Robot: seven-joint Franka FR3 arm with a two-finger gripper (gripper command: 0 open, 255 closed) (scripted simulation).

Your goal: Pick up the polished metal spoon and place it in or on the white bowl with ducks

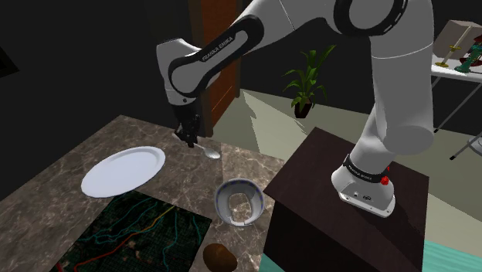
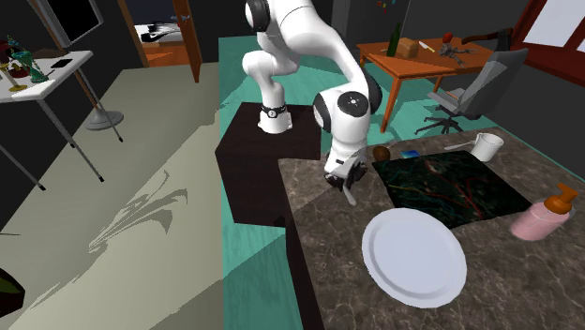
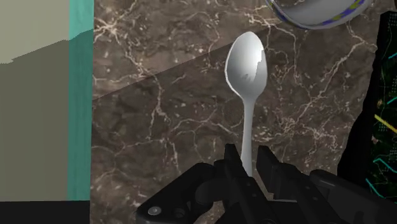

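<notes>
Over the marble counter (image 1: 116, 133), I see the gripper (image 3: 248, 167) clamped on the metal spoon (image 3: 247, 70) at the handle end. The fingers (image 3: 232, 160) are pinched tight against the handle, and the spoon's head sticks out ahead toward the white bowl (image 1: 239, 202). The white bowl sits beside the dark patterned mat (image 1: 147, 224). A white plate (image 1: 123, 170) lies to the shoulder view's left of the spoon.

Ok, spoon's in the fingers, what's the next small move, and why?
Probably lift a little, then carry toward the bowl: the gripper is shut on the spoon by its handle, and the bowl lies close ahead of the tip.
</notes>
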